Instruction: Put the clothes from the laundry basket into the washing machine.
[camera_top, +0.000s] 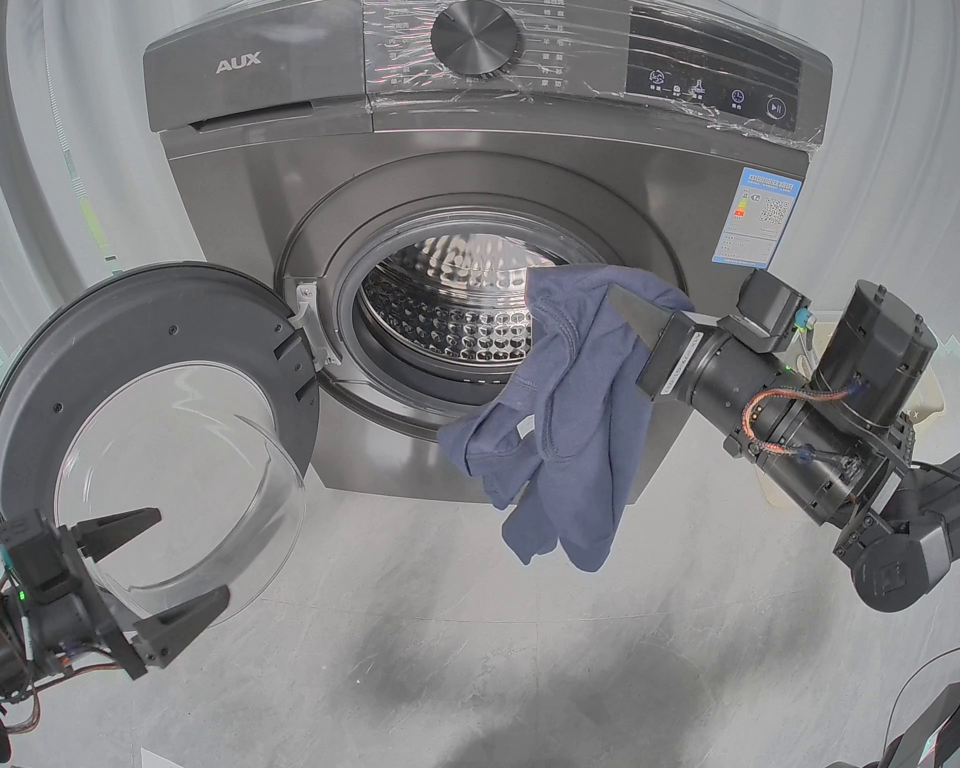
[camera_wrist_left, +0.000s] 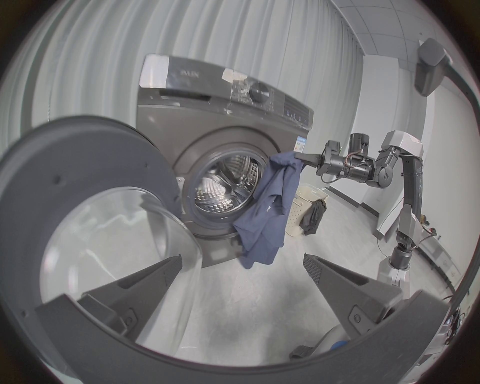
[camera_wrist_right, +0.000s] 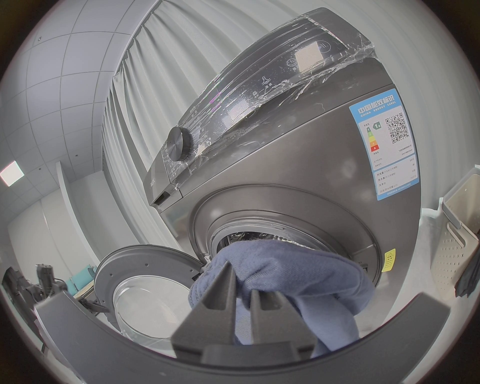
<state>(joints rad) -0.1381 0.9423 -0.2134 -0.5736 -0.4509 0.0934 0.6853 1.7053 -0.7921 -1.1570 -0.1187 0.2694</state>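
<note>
— Two grippers, one garment in hand. Findings, left to right?

— Lower left of the frame: left gripper (camera_top: 190, 557) released, jaws spread, holding nothing, in front of the door (camera_top: 160, 330), which stands wide open. Centre: drum (camera_top: 450, 300) open, no clothes seen inside. Right of centre: blue shirt (camera_top: 570, 420) hangs across the right side of the opening, its top level with the rim and the rest draped outside and below it. Whether it touches the rim, I cannot tell. Right gripper (camera_top: 625, 298) is clenched on the shirt's upper edge.

— Step in hand?

— Judged: carrying the shirt into the drum. Recommend taking the grip well past the rim before letting go. Otherwise the hanging tail would likely drag the shirt back out onto the floor. Keep the tail off the door seal.

— Stock left?

— Basket (camera_wrist_left: 302, 202) stands right of the machine (camera_top: 480, 150), behind the right arm, with a dark garment (camera_wrist_left: 314, 216) over its edge. Task judged early.
</note>
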